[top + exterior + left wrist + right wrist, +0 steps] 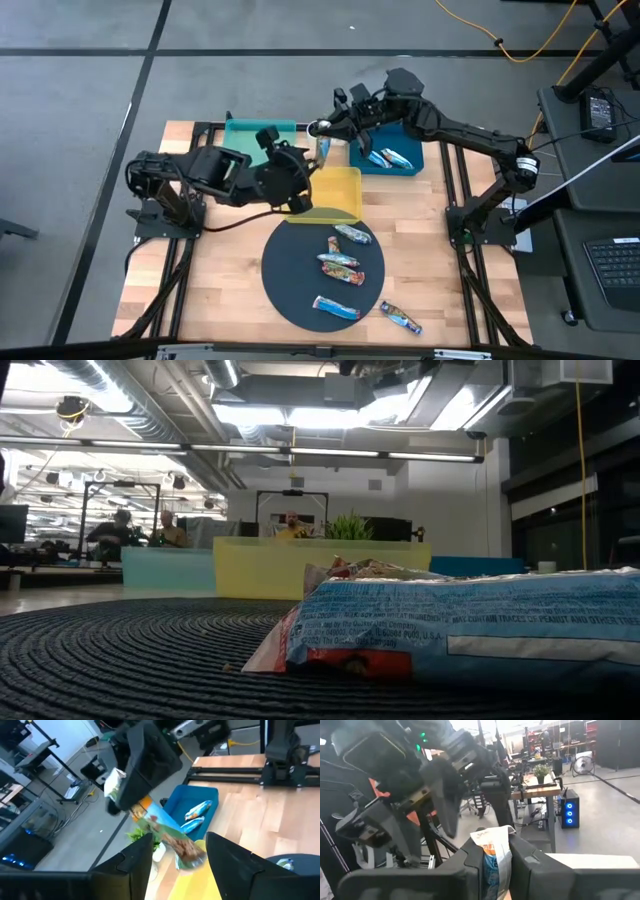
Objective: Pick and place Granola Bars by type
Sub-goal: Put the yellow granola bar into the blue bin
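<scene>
Nearest the low camera, one front bar [470,625] lies flat on the dark round mat [130,660], its blue printed wrapper filling the lower right of that view.

1. Right claw [496,840]: closed on the held bar [495,852]. Both fingers pinch the wrapper from either side, and the bar's crimped white end stands up between them. In the high view this claw [322,128] hangs over the far part of the desk [220,280], between the teal tray [250,135] and the blue tray [410,150].

2. Left claw [179,840]: open, fingers well apart. The free end of the held bar [165,827] reaches down into the gap between them; contact with either finger cannot be determined. In the high view this claw [300,190] sits over the far-left corner of the yellow tray [340,185], just beside the right claw.

3. Trays: the blue tray holds two blue-wrapped tray bars [388,157] lying side by side. The yellow tray stands between the mat [290,270] and the other two trays.

4. Mat: several mat bars [338,264] lie on it, spaced apart in a loose column.

5. Desk: one stray bar [400,318] lies on the bare wood just off the mat's near-right rim.
</scene>
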Robot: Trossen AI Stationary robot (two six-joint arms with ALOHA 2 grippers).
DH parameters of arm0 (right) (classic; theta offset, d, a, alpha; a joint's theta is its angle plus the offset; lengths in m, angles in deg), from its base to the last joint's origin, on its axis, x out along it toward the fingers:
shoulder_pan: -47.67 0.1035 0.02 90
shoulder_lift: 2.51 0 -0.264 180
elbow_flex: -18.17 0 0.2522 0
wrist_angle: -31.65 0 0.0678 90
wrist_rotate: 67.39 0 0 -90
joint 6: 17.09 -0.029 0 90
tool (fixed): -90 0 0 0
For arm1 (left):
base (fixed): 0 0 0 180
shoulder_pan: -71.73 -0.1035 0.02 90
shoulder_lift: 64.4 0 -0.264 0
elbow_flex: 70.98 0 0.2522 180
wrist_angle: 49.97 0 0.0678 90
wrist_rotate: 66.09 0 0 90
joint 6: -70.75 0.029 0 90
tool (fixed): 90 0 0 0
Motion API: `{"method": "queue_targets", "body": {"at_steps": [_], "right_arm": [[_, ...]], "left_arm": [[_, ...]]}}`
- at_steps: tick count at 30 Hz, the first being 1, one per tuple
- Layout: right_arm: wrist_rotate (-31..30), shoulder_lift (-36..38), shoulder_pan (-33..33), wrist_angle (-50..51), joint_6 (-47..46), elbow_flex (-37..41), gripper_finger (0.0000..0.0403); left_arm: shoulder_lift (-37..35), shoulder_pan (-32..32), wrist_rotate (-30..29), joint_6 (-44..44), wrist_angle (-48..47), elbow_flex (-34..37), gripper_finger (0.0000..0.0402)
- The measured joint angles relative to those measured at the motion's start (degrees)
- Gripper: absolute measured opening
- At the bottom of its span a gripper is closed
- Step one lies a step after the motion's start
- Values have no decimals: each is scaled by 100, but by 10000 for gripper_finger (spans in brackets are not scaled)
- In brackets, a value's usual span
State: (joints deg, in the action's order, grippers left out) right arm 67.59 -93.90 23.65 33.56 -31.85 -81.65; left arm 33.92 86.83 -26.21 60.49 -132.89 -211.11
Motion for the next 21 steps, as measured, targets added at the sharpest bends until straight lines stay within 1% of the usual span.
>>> {"method": "queue_targets", "body": {"at_steps": [4, 7, 10, 16, 18, 21], "right_arm": [[103, 111, -143, 75, 4, 0, 57], [128, 250, -278, 514, 180, 0, 57], [122, 446, -447, 1274, 647, 0, 57], [81, 914, -854, 3113, 1465, 0, 57], [-83, 1114, -1027, 3695, 1721, 0, 57], [-513, 1440, -1350, 4382, 2142, 0, 57]], "left_arm": [[-1, 106, -82, -124, -96, -9, 182], [-5, 137, -121, -400, -216, 52, 181], [10, 131, -97, -680, -375, 142, 179], [43, 131, -111, -1183, -585, 140, 175], [41, 131, -121, -1253, -582, 140, 175], [41, 116, -121, -1260, -580, 140, 175]]}}
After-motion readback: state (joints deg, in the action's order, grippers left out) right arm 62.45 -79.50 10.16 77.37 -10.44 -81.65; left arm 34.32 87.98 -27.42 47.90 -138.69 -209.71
